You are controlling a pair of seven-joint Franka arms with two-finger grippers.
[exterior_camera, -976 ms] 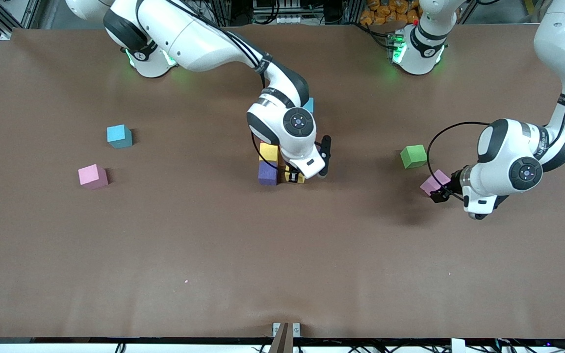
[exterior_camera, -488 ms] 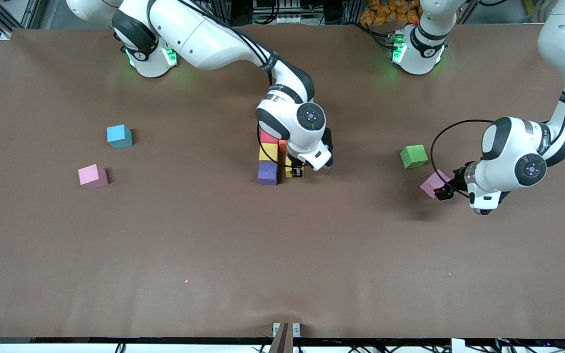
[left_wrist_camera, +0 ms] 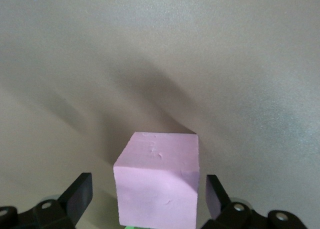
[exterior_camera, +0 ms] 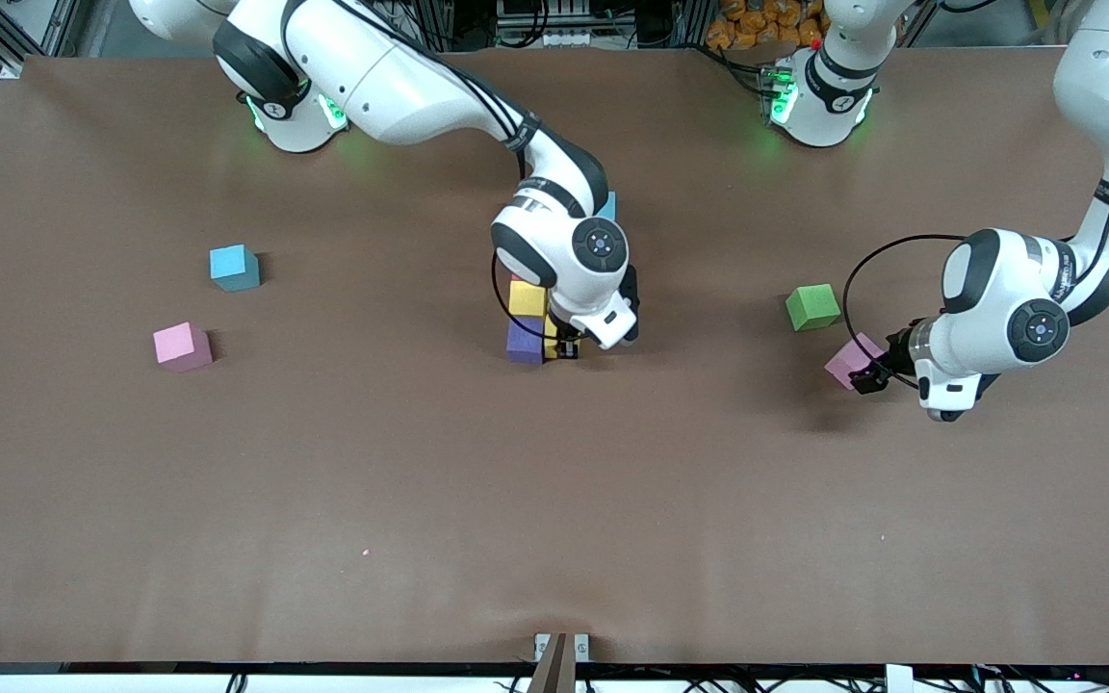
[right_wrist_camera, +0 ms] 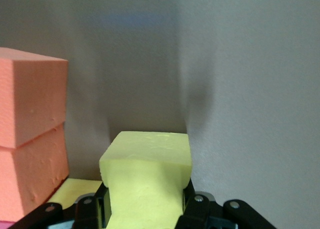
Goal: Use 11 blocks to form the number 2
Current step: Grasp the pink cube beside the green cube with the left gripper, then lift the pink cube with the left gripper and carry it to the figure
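Observation:
Mid-table stands a cluster of touching blocks: a yellow block [exterior_camera: 528, 298], a purple block [exterior_camera: 524, 340] nearer the camera, and a light blue block [exterior_camera: 606, 205] mostly hidden by the right arm. My right gripper [exterior_camera: 566, 348] is shut on a yellow block [right_wrist_camera: 147, 181], squeezing it, low beside the purple block. Two orange blocks [right_wrist_camera: 30, 104] and another yellow block [right_wrist_camera: 75, 191] show close by in the right wrist view. My left gripper [exterior_camera: 870, 373] is open, its fingers [left_wrist_camera: 80, 196] either side of a pink block [left_wrist_camera: 157, 181] and apart from it.
A green cube [exterior_camera: 812, 306] sits just farther from the camera than the pink block [exterior_camera: 848, 358] at the left gripper. Toward the right arm's end of the table lie a loose light blue block [exterior_camera: 234, 267] and a loose pink block [exterior_camera: 181, 346].
The right gripper has carried its yellow block sideways, closer to the purple block. The left gripper has drawn back slightly but stays round the pink block, still open.

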